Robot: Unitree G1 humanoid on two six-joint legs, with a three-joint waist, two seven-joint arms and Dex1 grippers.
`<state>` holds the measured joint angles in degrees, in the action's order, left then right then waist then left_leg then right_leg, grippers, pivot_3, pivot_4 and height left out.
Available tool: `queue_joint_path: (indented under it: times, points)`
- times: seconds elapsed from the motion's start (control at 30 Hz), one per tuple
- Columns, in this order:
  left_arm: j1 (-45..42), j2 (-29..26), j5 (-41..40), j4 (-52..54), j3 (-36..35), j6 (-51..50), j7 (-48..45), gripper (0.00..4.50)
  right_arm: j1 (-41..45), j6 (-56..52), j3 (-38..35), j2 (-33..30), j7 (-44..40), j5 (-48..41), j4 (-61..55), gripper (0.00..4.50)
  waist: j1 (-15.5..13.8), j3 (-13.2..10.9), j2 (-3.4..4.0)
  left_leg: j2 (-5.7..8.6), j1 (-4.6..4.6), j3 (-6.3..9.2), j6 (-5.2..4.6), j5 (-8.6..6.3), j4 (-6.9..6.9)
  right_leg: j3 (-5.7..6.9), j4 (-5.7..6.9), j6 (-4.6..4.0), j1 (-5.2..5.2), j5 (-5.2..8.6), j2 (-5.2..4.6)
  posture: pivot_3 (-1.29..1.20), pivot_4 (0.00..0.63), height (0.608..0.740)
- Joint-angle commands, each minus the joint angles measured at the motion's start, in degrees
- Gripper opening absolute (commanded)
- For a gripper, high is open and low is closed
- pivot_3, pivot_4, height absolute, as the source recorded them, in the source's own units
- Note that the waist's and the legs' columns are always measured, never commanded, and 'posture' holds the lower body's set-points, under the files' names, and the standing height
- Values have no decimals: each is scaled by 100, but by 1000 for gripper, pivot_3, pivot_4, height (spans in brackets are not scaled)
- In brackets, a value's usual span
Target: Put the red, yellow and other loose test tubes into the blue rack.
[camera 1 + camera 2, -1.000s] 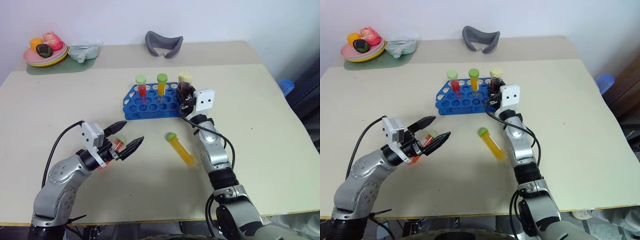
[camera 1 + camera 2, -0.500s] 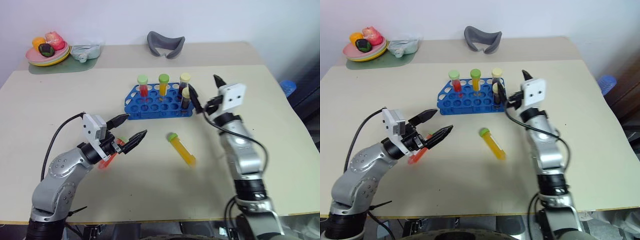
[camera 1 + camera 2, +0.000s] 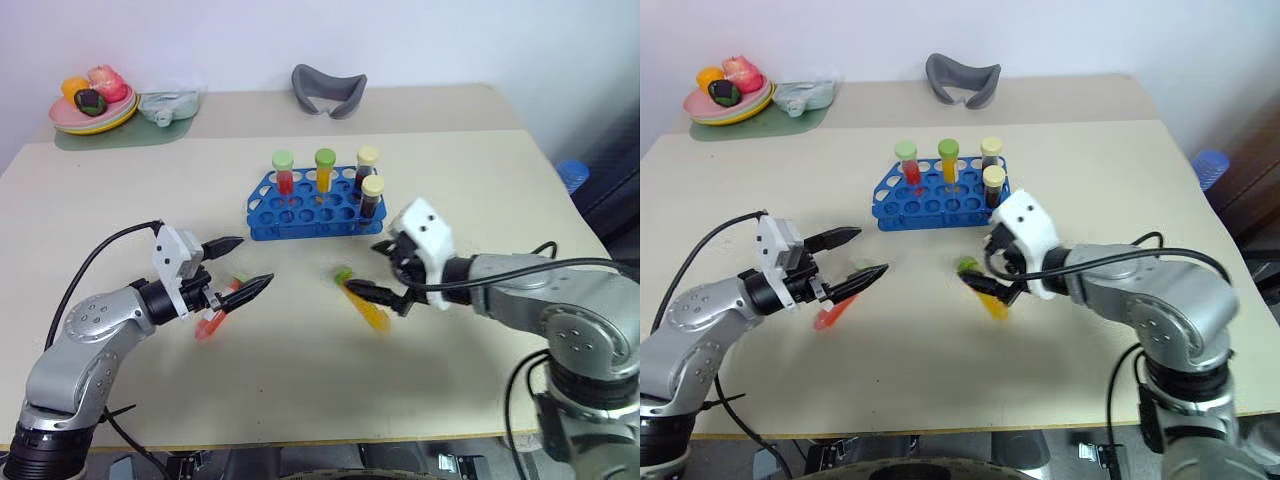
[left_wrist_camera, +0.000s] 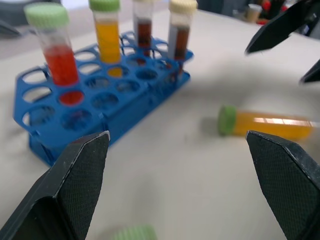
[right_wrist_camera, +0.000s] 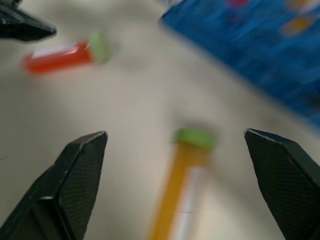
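**A:** The blue rack, a low plastic block with rows of round holes, stands mid-worktop holding four capped tubes upright: a red one and an orange-yellow one, both green-capped, and two dark ones under pale-yellow caps. Most of the job looks done.

**B:** And what is left?

**A:** Two loose tubes lie flat in front of the rack. The yellow tube, clear plastic with a ridged green cap, rests just below the right gripper, whose jaws are spread wide and empty above it. The red tube lies near the left gripper, whose jaws are also spread and grip nothing.

**B:** Anything awkward about them?

**A:** They look smooth, round and glossy, so likely to roll on the matte beige top.
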<state>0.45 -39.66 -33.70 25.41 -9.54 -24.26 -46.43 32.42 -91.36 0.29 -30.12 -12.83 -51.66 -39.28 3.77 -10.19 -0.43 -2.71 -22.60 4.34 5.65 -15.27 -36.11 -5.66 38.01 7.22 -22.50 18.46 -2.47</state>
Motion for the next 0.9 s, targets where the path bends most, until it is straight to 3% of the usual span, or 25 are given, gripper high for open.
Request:
queue_joint_path:
  times: [0.03,0.13,0.43,0.73,0.9]
  points:
    - [391,-297,-43,237,-194,124,-472,4500,303,-114,294,-96,841,-934,248,4444,4,0,0,0,-3,0,0,0,-1,1,0,0,-4,0,-2,0,150,740]
    - [741,-513,-60,322,-278,181,-782,4500,449,-114,458,-106,1641,-1773,628,4444,21,0,0,-1,-7,-2,-1,0,2,0,1,-1,-11,1,-2,0,150,740]
    - [1237,-428,38,375,-255,568,-1018,4500,794,-114,1277,-494,3680,-2825,1621,4444,19,0,0,-2,-20,-3,-2,-1,0,0,1,-2,-22,1,-1,0,150,740]
    - [1252,-183,176,201,-98,876,-1018,4500,896,-114,1500,-407,5075,-3240,2224,4444,20,0,0,-2,-30,-3,-2,-1,-3,0,2,-2,-30,1,0,0,150,740]
    - [1226,-104,255,92,-5,1002,-1068,4500,964,-114,1705,-452,5363,-3400,2425,4444,19,1,-1,-2,-29,-3,-2,-1,-4,0,2,-2,-28,1,0,0,150,740]
